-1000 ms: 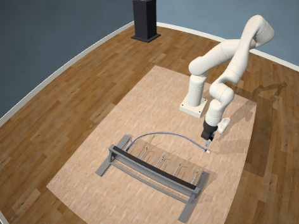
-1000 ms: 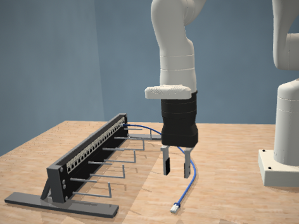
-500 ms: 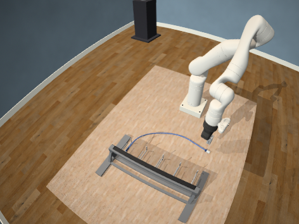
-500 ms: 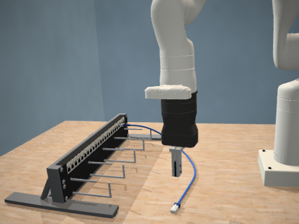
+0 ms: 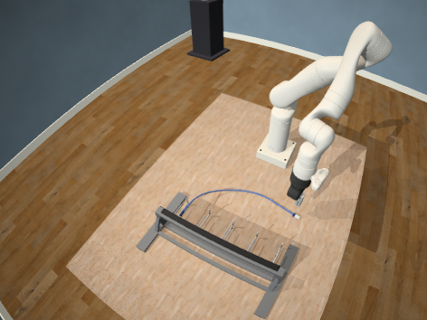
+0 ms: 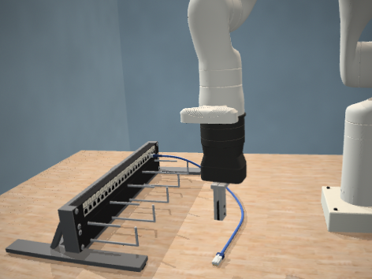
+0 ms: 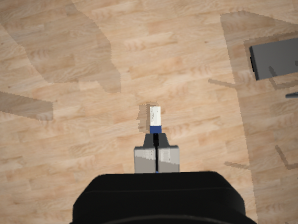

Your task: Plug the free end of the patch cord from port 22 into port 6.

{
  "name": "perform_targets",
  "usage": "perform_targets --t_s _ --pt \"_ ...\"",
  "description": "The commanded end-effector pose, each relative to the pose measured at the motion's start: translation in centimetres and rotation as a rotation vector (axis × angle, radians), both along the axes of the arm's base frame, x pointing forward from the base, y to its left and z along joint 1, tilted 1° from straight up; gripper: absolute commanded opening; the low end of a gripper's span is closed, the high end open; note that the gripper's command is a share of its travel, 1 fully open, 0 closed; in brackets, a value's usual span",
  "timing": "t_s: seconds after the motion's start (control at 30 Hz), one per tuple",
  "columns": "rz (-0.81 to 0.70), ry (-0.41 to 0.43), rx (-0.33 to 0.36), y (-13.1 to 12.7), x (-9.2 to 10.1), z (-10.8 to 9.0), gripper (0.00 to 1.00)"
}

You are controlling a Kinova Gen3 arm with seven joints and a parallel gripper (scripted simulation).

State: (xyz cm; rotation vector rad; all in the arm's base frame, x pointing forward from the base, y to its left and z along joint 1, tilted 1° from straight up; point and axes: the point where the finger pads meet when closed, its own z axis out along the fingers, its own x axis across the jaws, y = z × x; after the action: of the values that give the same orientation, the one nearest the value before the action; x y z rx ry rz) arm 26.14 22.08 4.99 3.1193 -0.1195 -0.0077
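Top: cord (image 5: pixel 235 190) (image 6: pixel 242 213) is thin, blue, in 1 smooth arc on the table (image 5: pixel 149 181) (image 6: pixel 284 177) (image 7: pixel 200 50). 1 end is at the rack (image 5: pixel 219 240) (image 6: pixel 68 232), near 1 end of it; the other end lies well apart from the rack, on the robot-base side. Free plug (image 5: pixel 297 216) (image 6: pixel 217 259) (image 7: pixel 155 116) is a small whitish block. Claw (image 5: pixel 299 200) (image 6: pixel 220 217) (image 7: pixel 156 146) is near it. Rack stands on 2 grey feet, black strip along the top.

Exterior: cord leaves a jack near the far end of the port row (image 6: pixel 118 177), bows out behind the claw and curves down to the plug on the table. Plug is pale, blocky, with a darker blue boot (image 6: pixel 221 254) (image 7: pixel 155 129) behind it. No kinks visible. Port row has pale plates over dark openings; numbers too small to read. Claw is closed, nothing gripped, fingers together above the table. Rack upright.

Wrist: plug and boot show just past the fingertips, in line with the closed seam. Plug reads white, longer than wide; latch side can't be told. Most of the cord is hidden by the claw. 1 grey rack foot (image 7: pixel 277 57) shows at right.

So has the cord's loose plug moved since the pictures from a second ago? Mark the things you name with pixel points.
No. In the exterior view, the loose plug (image 5: pixel 297 216) (image 6: pixel 217 259) (image 7: pixel 155 116) lies where it did against the rack's near foot (image 6: pixel 79 256).
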Motion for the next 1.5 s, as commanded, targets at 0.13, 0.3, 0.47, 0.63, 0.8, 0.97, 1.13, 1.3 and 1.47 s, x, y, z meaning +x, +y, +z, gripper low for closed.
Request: perform_targets --t_s 0.13,0.3,0.47,0.63,0.8,0.97,1.13,1.3,1.47 --pt "0.006 -0.003 0.000 0.0 0.1 0.1 0.00" --pt "0.045 -0.015 -0.005 -0.1 0.2 0.3 0.00" --pt "0.091 -0.030 -0.012 -0.3 0.5 0.6 0.00" --pt "0.213 -0.069 -0.031 -0.7 1.1 1.4 0.00" --pt "0.386 -0.124 -0.063 -1.2 2.1 2.6 0.00" --pt "0.510 -0.162 -0.089 -1.5 2.9 3.5 0.00" --pt "0.738 -0.233 -0.146 -2.1 4.5 5.3 0.00" --pt "0.973 -0.306 -0.216 -2.5 6.4 7.3 0.00" --pt "1.153 -0.362 -0.280 -2.7 8.0 9.0 0.00"
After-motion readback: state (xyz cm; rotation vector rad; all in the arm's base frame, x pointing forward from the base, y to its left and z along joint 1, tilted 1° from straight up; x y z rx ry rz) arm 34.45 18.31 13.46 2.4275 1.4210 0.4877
